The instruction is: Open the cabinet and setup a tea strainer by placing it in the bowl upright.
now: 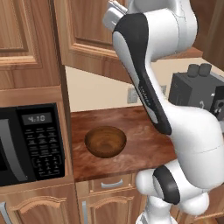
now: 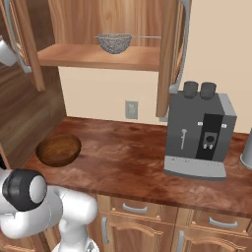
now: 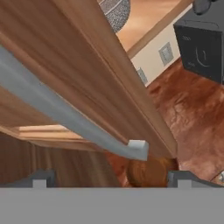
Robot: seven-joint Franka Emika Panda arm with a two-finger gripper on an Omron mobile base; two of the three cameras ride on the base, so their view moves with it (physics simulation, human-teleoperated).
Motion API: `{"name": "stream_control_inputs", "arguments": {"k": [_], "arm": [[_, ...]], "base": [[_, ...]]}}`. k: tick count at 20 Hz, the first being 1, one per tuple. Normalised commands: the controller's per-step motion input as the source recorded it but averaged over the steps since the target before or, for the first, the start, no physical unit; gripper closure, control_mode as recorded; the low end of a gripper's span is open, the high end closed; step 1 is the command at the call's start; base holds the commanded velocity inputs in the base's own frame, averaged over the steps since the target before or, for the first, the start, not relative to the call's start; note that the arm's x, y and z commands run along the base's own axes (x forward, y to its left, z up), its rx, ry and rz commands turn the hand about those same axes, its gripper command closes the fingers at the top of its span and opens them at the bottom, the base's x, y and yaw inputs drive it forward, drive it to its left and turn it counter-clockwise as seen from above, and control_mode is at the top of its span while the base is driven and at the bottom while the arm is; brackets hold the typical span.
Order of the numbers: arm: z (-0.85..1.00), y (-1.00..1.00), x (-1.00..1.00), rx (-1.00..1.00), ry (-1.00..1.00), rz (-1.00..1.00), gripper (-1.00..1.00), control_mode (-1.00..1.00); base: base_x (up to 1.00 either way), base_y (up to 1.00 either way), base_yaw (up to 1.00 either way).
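Cabinet (image 2: 106, 29): both doors stand swung out, the shelf exposed. The left door (image 3: 83, 83) and its grey bar handle (image 3: 65, 118) run diagonally just ahead of the hand. A wide swing toward the shelf from this position would likely knock the arm against that door's edge.

Desk (image 2: 133, 157): dark wood, carrying a coffee machine (image 2: 199, 133) well to the right of the working area, clear of the likely path.

Bowl (image 1: 105, 141): upright on the desk beside the microwave (image 1: 30, 144), below and left of the shelf. Being shallow and light-looking, it could skid if the strainer is set down off-centre.

Tea strainer (image 2: 114, 43): on the shelf, basket upright, thin handle pointing right. A pinch on the rounded mesh may slip; a tilted release would tip it over.

Hand (image 3: 109, 177): fingertips set wide apart, nothing between them.
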Motion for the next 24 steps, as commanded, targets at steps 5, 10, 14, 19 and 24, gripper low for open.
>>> {"name": "stream_control_inputs", "arguments": {"k": [5,10,14,19,24], "arm": [[0.00,-0.13,-0.61,0.17,-0.06,0.15,-1.00,-1.00],[-0.23,-0.60,-0.33,0.36,-0.03,0.19,-1.00,-1.00],[-0.23,-0.62,-0.31,0.32,-0.03,0.20,-1.00,-1.00],[-0.10,-0.24,-0.07,0.17,0.00,0.12,-1.00,-1.00],[-0.15,-0.04,0.05,0.23,0.00,0.04,-1.00,-1.00]], "base": [[0.00,0.00,0.00],[0.00,0.00,0.00],[0.00,0.00,0.00],[0.00,0.00,0.00],[0.00,0.00,0.00]]}}
